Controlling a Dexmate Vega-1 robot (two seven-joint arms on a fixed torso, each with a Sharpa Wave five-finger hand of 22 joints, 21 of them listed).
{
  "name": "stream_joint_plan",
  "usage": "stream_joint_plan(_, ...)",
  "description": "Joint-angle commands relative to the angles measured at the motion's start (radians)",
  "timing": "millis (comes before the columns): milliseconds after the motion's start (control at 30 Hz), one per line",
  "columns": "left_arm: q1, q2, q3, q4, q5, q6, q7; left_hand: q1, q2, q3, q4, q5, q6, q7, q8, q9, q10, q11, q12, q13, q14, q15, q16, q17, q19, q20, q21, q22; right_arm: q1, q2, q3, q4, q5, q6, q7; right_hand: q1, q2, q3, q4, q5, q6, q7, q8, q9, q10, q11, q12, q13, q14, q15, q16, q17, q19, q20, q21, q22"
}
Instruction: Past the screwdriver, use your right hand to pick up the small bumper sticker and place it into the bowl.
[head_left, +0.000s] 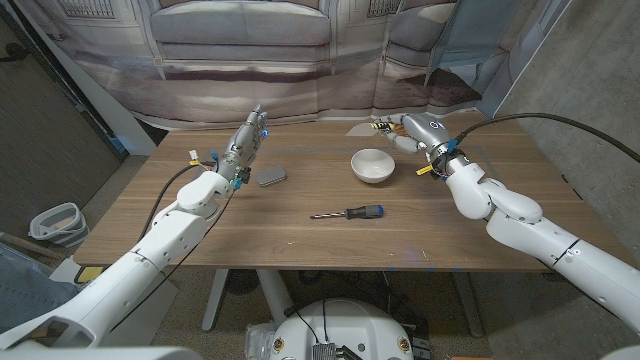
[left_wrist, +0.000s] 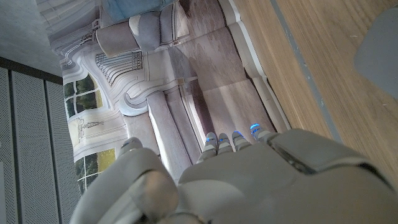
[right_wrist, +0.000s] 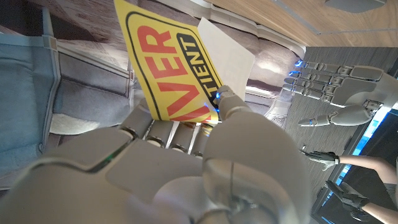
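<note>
**Sticker in hand, bowl not yet reached**

The right hand's fingers (right_wrist: 227, 102) pinch the yellow bumper sticker (right_wrist: 165, 59), with its red lettering, up off the table. In the head view the right hand (head_left: 405, 131) hangs just beyond the white bowl (head_left: 372, 165), on the side away from the screwdriver (head_left: 350, 213). The pick looks done; the carry is in hand. Next, I judge, the hand must come over the bowl and let go. The left hand (head_left: 243, 142), fingers straight and apart, holds nothing, well apart from the bowl, near a grey block (head_left: 271, 176).
</note>
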Motion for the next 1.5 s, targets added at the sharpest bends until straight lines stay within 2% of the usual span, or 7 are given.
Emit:
stream_joint_plan(33,-0.004,-0.003,-0.002,0.022,-0.008,-0.003,-0.009,0.006,0.004,-0.008,0.003,0.004,0.003,-0.003,-0.002,0.003,0.0,0.002,0.001,0.003,-0.02,0.004,0.002,0.004,-0.043,-0.016,0.001,0.006,0.037,0.023,-0.032,0.03,-0.009,0.006,0.023,0.002,0.003,0.008,-0.001,0.003,0.008,0.004,-0.002,0.002,0.005,-0.005,-0.004,0.003,0.003,-0.088,-0.001,0.003,0.005,-0.074,-0.004,0.005)
stream_joint_plan(400,-0.003,-0.002,-0.003,0.028,-0.011,-0.003,-0.008,0.007,0.005,-0.01,0.003,0.004,0.004,-0.003,-0.002,0.003,0.0,0.002,0.001,0.003,-0.021,0.004,0.002,0.004,-0.044,-0.016,0.001,0.006,0.069,0.039,-0.064,0.062,-0.01,0.019,0.05,-0.006,-0.007,0.004,0.0,0.002,0.005,0.006,-0.005,0.002,0.001,-0.003,-0.008,0.003,-0.001,-0.083,-0.003,0.003,0.004,-0.073,-0.005,0.005)
stream_joint_plan(667,-0.002,0.0,-0.006,0.034,-0.013,-0.003,-0.01,0.008,0.006,-0.012,0.003,0.005,0.004,-0.003,-0.002,0.003,0.0,0.004,0.001,0.003,-0.021,0.004,0.002,0.004,-0.045,-0.014,0.001,0.006,0.092,0.047,-0.082,0.084,0.001,0.031,0.076,-0.034,-0.035,-0.016,0.008,-0.004,-0.004,0.006,-0.011,0.001,-0.01,0.001,-0.014,0.003,-0.015,-0.074,-0.007,0.002,-0.004,-0.063,-0.009,0.005)
stream_joint_plan(967,-0.017,-0.002,-0.001,0.052,-0.015,0.0,-0.023,0.009,0.007,-0.014,0.003,0.005,0.004,-0.003,-0.002,0.003,0.0,0.001,0.001,0.003,-0.022,0.004,0.002,0.004,-0.045,-0.014,0.001,0.006,0.108,0.062,-0.097,0.102,0.003,0.028,0.084,-0.05,-0.043,-0.024,0.015,-0.005,-0.014,0.011,-0.017,0.001,-0.017,0.006,-0.018,0.004,-0.027,-0.067,-0.01,0.003,-0.012,-0.056,-0.013,0.005)
stream_joint_plan(1300,-0.033,-0.004,0.006,0.074,-0.019,0.002,-0.045,0.01,0.008,-0.016,0.003,0.005,0.005,-0.003,-0.002,0.003,0.0,0.001,0.001,0.003,-0.022,0.004,0.002,0.004,-0.046,-0.013,0.001,0.006,0.106,0.061,-0.098,0.093,0.009,0.013,0.09,-0.08,-0.067,-0.043,0.024,-0.008,-0.025,0.013,-0.021,0.001,-0.023,0.005,-0.021,0.005,-0.036,-0.064,-0.01,0.004,-0.026,-0.042,-0.02,0.004)
stream_joint_plan(1500,-0.039,-0.008,0.009,0.086,-0.018,-0.002,-0.051,0.011,0.009,-0.017,0.003,0.005,0.005,-0.003,-0.002,0.003,-0.001,0.002,0.001,0.003,-0.022,0.004,0.002,0.004,-0.047,-0.01,0.0,0.006,0.1,0.054,-0.095,0.077,0.01,0.0,0.098,-0.115,-0.089,-0.064,0.036,-0.006,-0.035,0.013,-0.025,0.001,-0.028,0.008,-0.024,0.006,-0.044,-0.057,-0.009,0.005,-0.032,-0.035,-0.024,0.003)
